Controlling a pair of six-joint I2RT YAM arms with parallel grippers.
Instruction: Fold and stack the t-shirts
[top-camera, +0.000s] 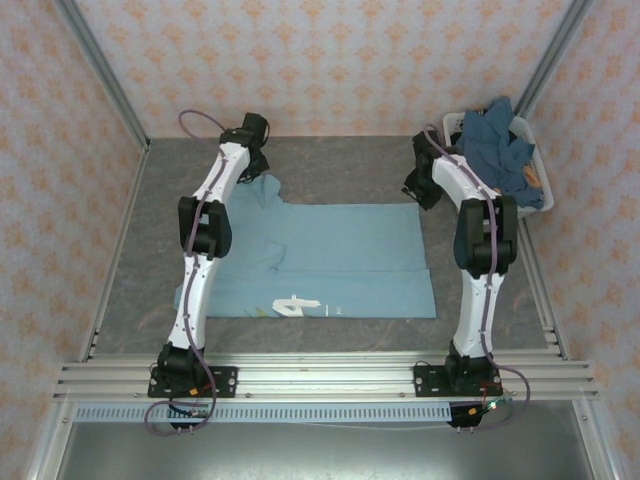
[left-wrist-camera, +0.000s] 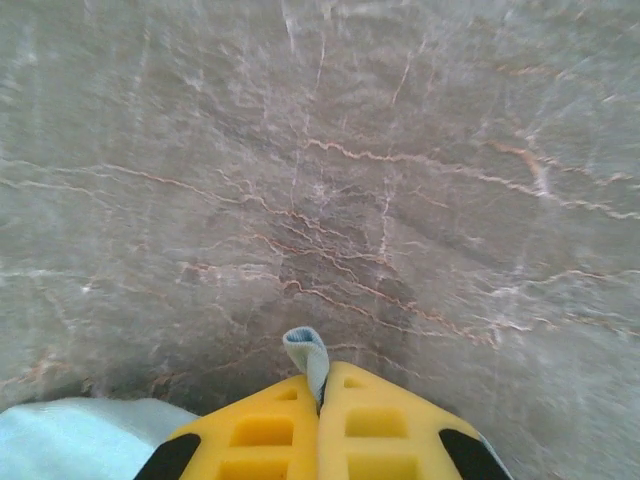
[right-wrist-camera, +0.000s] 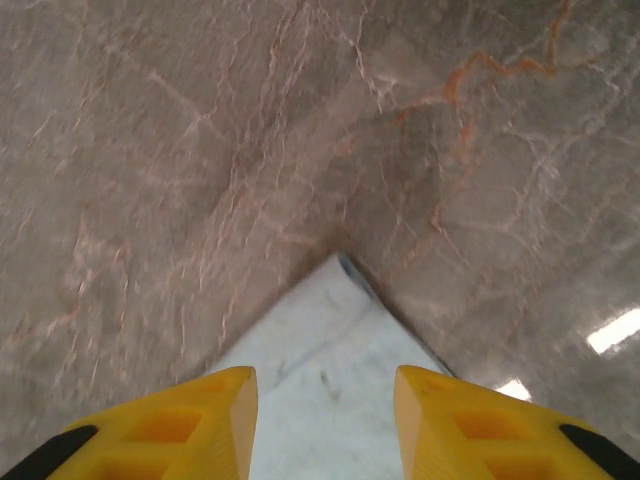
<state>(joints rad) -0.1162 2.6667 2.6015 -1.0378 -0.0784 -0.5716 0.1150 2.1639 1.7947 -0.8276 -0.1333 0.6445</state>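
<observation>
A light sky-blue t-shirt (top-camera: 340, 255) lies spread flat on the table, with white print (top-camera: 295, 305) near its front edge. My left gripper (top-camera: 257, 158) is at the shirt's far left part. In the left wrist view its yellow fingers (left-wrist-camera: 265, 430) are pressed together, so the left gripper (left-wrist-camera: 322, 385) is shut on a small fold of the sky-blue cloth (left-wrist-camera: 306, 352). My right gripper (top-camera: 418, 190) is at the shirt's far right corner. The right gripper (right-wrist-camera: 325, 400) is open, and the corner of the shirt (right-wrist-camera: 330, 335) lies flat between its fingers.
A white basket (top-camera: 538, 165) stands at the back right with darker blue t-shirts (top-camera: 495, 140) heaped in it and hanging over the rim. The grey marbled tabletop (top-camera: 330, 165) shows behind the shirt. Patterned walls close in three sides.
</observation>
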